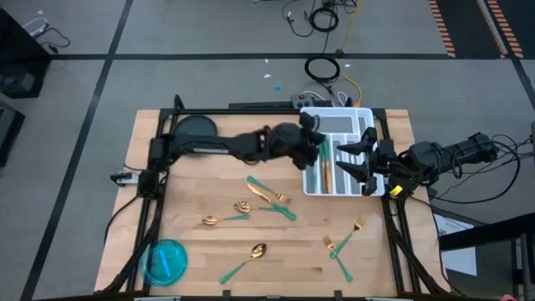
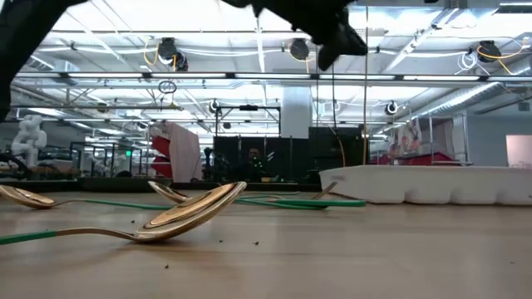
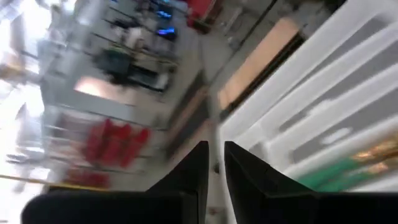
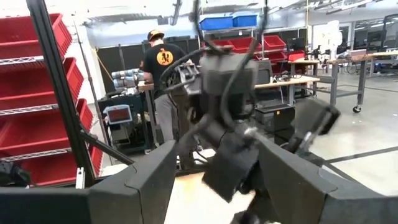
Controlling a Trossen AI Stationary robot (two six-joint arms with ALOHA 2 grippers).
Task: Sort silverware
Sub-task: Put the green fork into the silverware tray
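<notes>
High view: the left gripper (image 1: 316, 150) hovers over the white tray's (image 1: 368, 113) left slot, fingers nearly closed and empty. Loose silverware (image 1: 266, 194) lies on the table (image 1: 192, 251) near and left of it, long axes mostly slanted; this arm is nearer. The right gripper (image 1: 353, 159) waits open at the tray.

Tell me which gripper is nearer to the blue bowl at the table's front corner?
Left. The left gripper hangs over the white tray, far from the blue bowl. The right gripper is over the same tray, slightly farther from it.
</notes>
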